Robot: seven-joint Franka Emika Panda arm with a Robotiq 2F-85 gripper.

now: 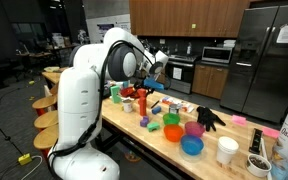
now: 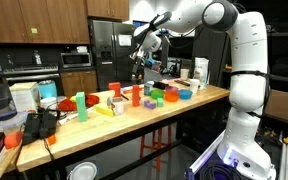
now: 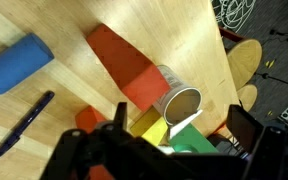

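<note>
The arm (image 2: 189,18) is reaching out over the wooden table (image 3: 189,40), elbow high and wrist bending downward. The gripper (image 2: 141,55) is hanging above the clutter with its jaws standing wide apart, gripping nothing. Right beneath it in the wrist view, a tall red block (image 3: 124,65) is standing just beside a metal cup (image 3: 181,102). A blue roll (image 3: 19,65) and a pen (image 3: 24,125) are lying nearby.

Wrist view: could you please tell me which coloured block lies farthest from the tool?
The blue block, alone at the left edge; the red block, yellow block and green block cluster beside the metal cup.
</note>
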